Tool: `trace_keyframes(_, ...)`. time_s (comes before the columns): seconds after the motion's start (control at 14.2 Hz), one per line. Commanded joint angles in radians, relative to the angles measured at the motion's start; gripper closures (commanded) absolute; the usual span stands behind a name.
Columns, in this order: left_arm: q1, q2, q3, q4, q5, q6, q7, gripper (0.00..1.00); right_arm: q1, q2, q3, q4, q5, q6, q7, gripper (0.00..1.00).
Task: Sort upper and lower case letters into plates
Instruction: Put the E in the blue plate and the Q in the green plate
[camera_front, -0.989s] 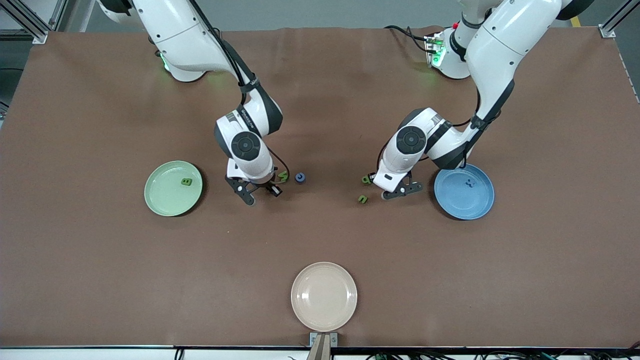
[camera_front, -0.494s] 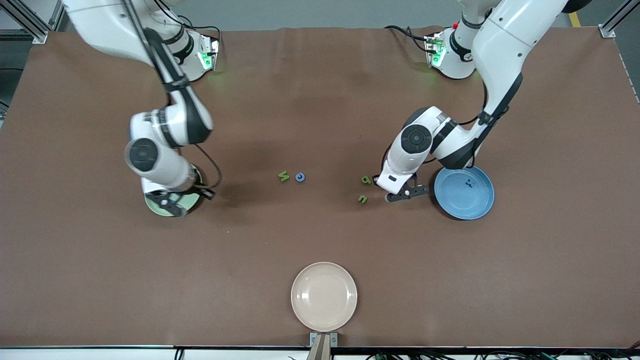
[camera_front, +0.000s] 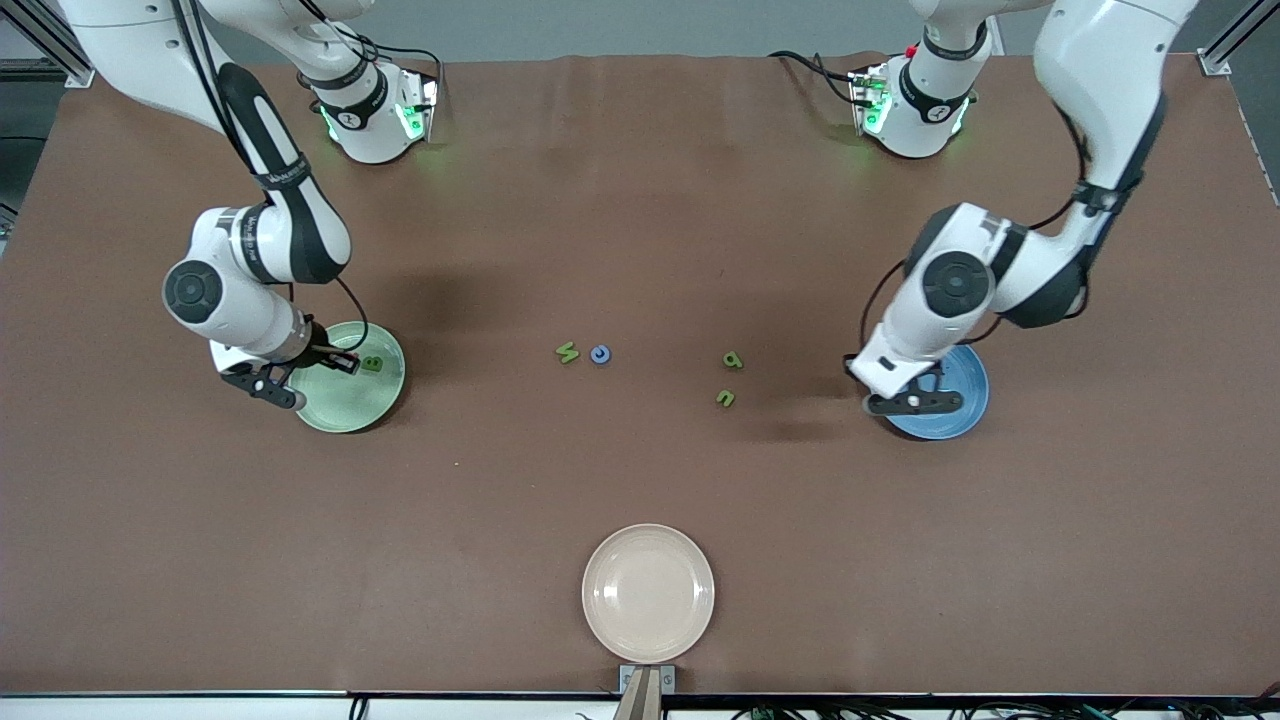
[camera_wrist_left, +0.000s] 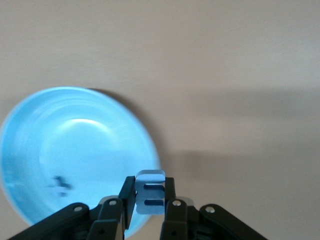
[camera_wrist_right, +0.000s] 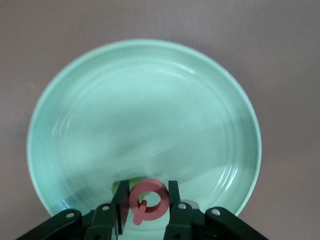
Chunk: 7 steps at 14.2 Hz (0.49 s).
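Note:
My right gripper (camera_front: 272, 388) hangs over the mint green plate (camera_front: 345, 408), shut on a red letter Q (camera_wrist_right: 149, 199). That plate (camera_wrist_right: 145, 110) also holds a green letter B (camera_front: 372, 363). Over the rim of the blue plate (camera_front: 966, 396) is my left gripper (camera_front: 905, 403), shut on a pale blue letter m (camera_wrist_left: 150, 192). A small dark letter (camera_wrist_left: 60, 186) lies in the blue plate (camera_wrist_left: 75, 145). On the cloth between the plates lie a green letter (camera_front: 567, 352), a blue letter (camera_front: 600, 354) and two more green letters (camera_front: 733, 359) (camera_front: 725, 398).
A cream-beige plate (camera_front: 648, 592) with nothing in it stands near the table's front edge, nearer to the front camera than the loose letters. A brown cloth (camera_front: 640, 200) covers the whole table.
The right arm swung from the table's middle to the mint green plate. The left arm moved from beside the two green letters to the blue plate. The loose letters stayed put.

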<state>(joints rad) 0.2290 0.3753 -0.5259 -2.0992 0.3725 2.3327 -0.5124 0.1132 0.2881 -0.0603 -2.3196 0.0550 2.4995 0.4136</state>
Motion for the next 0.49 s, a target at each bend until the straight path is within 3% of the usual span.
trace_keyframes(0.0,0.094,-0.035,-0.031,-0.08,0.019,0.011,0.099,0.99,-0.012,-0.026,0.013,-0.052,-0.009,0.021,-0.004,0.98)
trace_keyframes(0.28,0.156,-0.021,-0.031,-0.143,0.074,0.056,0.143,0.99,-0.038,-0.012,0.013,-0.053,-0.009,0.021,-0.004,0.9)
trace_keyframes(0.35,0.161,-0.012,-0.031,-0.156,0.08,0.075,0.143,0.99,-0.043,-0.012,0.013,-0.053,-0.009,0.019,-0.006,0.85)
trace_keyframes(0.42,0.161,-0.007,-0.031,-0.162,0.089,0.089,0.143,0.99,-0.044,-0.012,0.013,-0.053,-0.009,0.018,-0.016,0.68)
